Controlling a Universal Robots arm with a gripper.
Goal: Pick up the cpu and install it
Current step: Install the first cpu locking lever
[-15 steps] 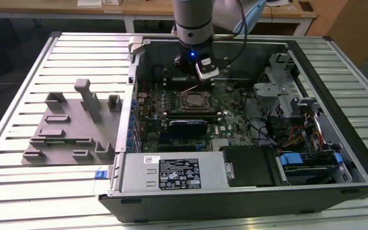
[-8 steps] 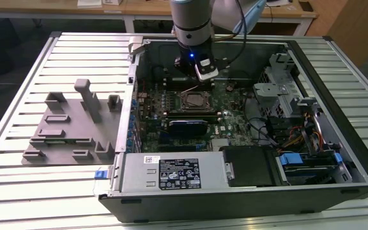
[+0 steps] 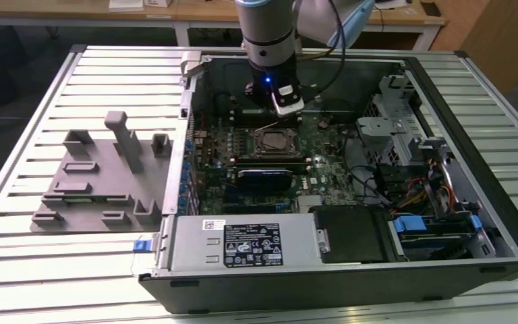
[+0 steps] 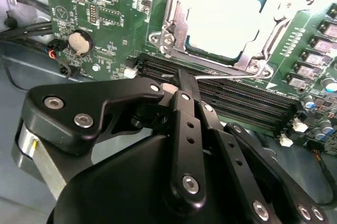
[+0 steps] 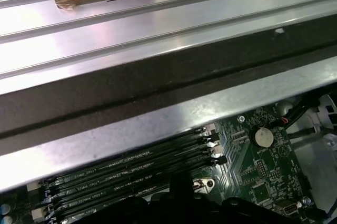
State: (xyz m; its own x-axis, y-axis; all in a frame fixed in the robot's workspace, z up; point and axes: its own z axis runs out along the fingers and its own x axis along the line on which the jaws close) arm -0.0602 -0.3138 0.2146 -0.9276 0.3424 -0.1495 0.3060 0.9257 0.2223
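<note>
The cpu (image 4: 224,16) lies flat in the motherboard socket (image 3: 272,140), its bright silver top framed by the metal socket bracket (image 4: 174,29). In the second wrist view my gripper (image 4: 178,81) hangs over the memory slots (image 4: 221,95) just beside the socket, its black fingers (image 4: 184,129) brought together with nothing between them. From the exterior view, the arm (image 3: 268,47) reaches down into the open computer case, with the gripper (image 3: 275,115) a little above the far side of the socket. The gripper's dark tip (image 5: 181,187) also shows in the first wrist view.
Grey fixture blocks (image 3: 106,179) stand on the slatted table at the exterior view's left. Inside the case are a power supply (image 3: 241,246), a drive cage (image 3: 394,128), cables (image 3: 412,196) and a coin battery (image 4: 79,41). The case wall (image 5: 158,124) runs close by.
</note>
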